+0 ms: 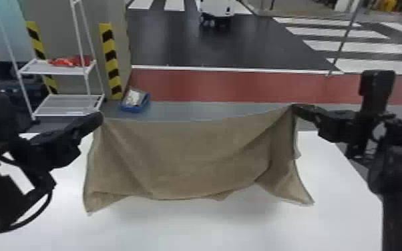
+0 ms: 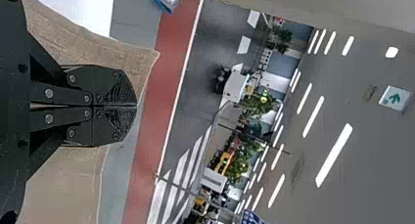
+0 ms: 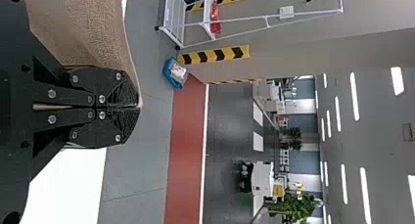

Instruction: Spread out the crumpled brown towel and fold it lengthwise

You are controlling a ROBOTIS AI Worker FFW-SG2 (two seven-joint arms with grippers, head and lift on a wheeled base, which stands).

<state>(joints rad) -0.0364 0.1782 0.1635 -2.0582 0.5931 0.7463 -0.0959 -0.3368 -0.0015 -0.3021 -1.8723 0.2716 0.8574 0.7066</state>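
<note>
now, brown towel (image 1: 190, 157): hanging above the white table (image 1: 210, 230), opened wide between two upper corners, creases slanting inward.
left gripper (image 1: 101, 117): fingers pressed together, pinching one upper corner, toward the table's left side.
right gripper (image 1: 293, 106): fingers pressed together, pinching the other upper corner, toward the table's right side.
spreading: mostly done, i judge; the lower edge hangs uneven above the table.
lengthwise fold: left to do, likely after laying the towel on the table.
</note>
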